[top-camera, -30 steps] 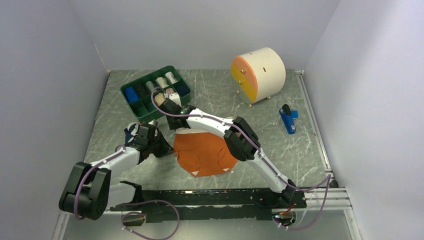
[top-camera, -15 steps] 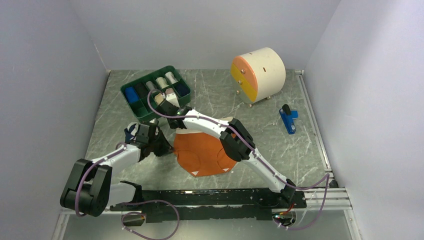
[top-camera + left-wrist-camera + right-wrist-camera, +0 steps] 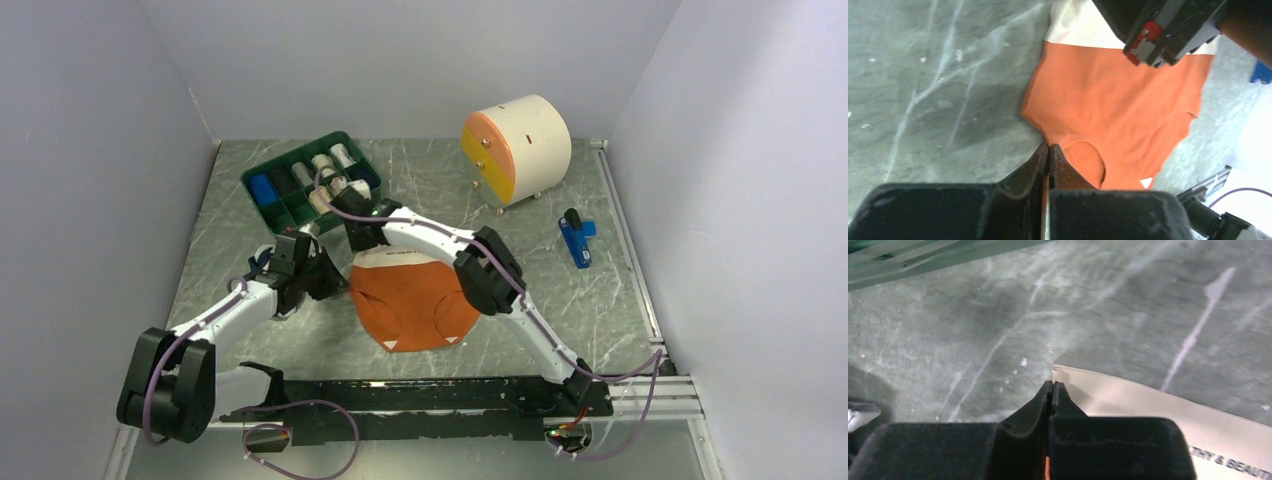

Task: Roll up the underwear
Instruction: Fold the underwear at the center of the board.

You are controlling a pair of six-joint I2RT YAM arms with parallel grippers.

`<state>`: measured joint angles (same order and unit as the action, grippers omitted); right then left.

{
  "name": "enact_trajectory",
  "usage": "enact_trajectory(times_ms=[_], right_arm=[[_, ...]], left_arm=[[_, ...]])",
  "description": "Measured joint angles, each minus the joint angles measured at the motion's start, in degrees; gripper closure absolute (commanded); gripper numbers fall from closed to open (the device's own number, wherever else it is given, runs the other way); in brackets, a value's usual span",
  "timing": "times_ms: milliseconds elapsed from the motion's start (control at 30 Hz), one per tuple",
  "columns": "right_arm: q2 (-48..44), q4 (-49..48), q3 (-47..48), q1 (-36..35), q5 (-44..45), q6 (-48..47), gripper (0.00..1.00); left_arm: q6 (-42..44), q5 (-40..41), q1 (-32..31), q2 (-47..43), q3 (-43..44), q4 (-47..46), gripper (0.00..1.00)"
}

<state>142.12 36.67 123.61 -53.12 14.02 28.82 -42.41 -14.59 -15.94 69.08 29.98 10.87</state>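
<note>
The orange-rust underwear [image 3: 415, 305] lies flat mid-table, its cream waistband [image 3: 400, 257] toward the far side. My left gripper [image 3: 338, 288] is shut on the cloth's left edge by the leg opening [image 3: 1049, 147], with orange cloth [image 3: 1118, 95] showing between the fingers. The right gripper [image 3: 358, 243] is shut on the waistband's far-left corner [image 3: 1052, 385], and the cream band [image 3: 1148, 410] runs off to the right. A bit of navy underwear [image 3: 261, 262] peeks out behind the left arm, mostly hidden.
A green divided tray [image 3: 262, 178] holding several cloth rolls stands just beyond the grippers. A round cream drawer unit [image 3: 520, 145] with an orange-yellow front sits at the back right. A small blue object [image 3: 575, 240] lies near the right wall.
The right gripper has closed onto the waistband corner and shifted slightly. The left arm has moved a little farther from the base, still pinching the cloth's edge.
</note>
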Motion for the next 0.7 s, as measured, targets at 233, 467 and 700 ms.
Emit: enact_trajectory(times_ms=[233, 467, 700], right_arm=[[-13.27, -8.26, -16.98, 7.63, -12.37, 2.56, 1.0], [-24.37, -15.91, -31.52, 13.9, -20.83, 3.32, 1.0], [-28.55, -18.78, -39.8, 20.59, -29.46, 0.61, 1.0]], left_arm=[[-0.07, -3.54, -2.6, -2.73, 3.34, 1.03, 0.95], [-1.53, -2.03, -13.97, 1.62, 11.74, 2.29, 0.95], [-5.7, 2.21, -24.46, 9.31, 19.19, 2.71, 0.95]])
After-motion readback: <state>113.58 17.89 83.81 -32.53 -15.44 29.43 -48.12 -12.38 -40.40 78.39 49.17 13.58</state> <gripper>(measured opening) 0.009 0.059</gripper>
